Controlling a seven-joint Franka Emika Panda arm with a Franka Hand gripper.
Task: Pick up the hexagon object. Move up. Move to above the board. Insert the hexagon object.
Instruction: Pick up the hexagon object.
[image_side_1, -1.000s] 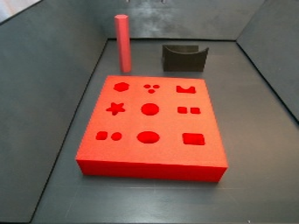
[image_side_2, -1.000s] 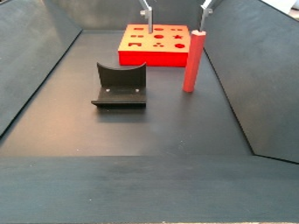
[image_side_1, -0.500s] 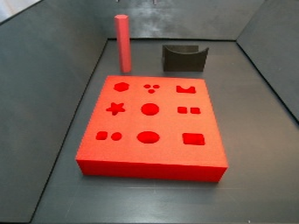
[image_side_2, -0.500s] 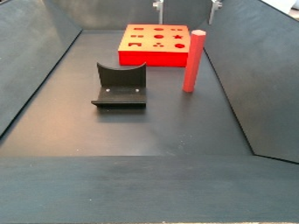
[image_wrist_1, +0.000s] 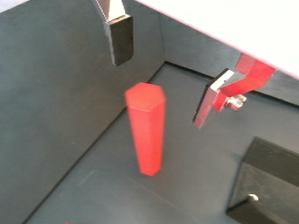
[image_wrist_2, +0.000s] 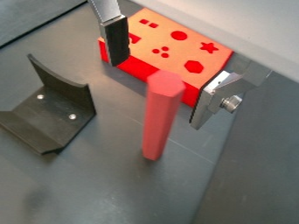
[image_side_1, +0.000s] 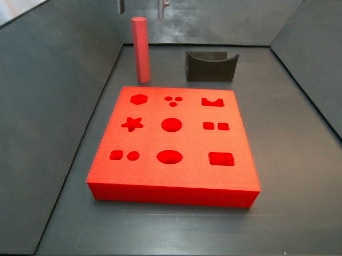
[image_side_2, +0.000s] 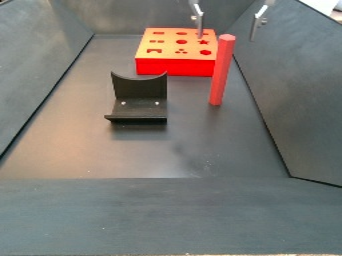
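- The bench (image_side_2: 160, 150) is a dark grey floor walled by grey panels on its sides.
- The board (image_side_1: 174, 140) lies flat on it, a bright red slab cut with a star, circles, squares and a hexagon; in a wrist view its end (image_wrist_2: 176, 51) shows beyond the fingers.
- The fixture (image_side_2: 136, 98), a dark bracket on a base plate, stands well apart from the fingers, off to one side of the peg; it also shows in a wrist view (image_wrist_2: 47, 109).
- The hexagon object (image_side_2: 221, 70) stands upright on the bench just beside the board, below and between the fingers, touching neither in both wrist views (image_wrist_1: 146, 127) (image_wrist_2: 158, 114).
- The gripper (image_wrist_1: 163, 66) hangs above the peg's top with its fingers (image_wrist_1: 121, 39) spread wide, holding nothing; in a side view only their tips (image_side_2: 198, 17) show at the upper edge.
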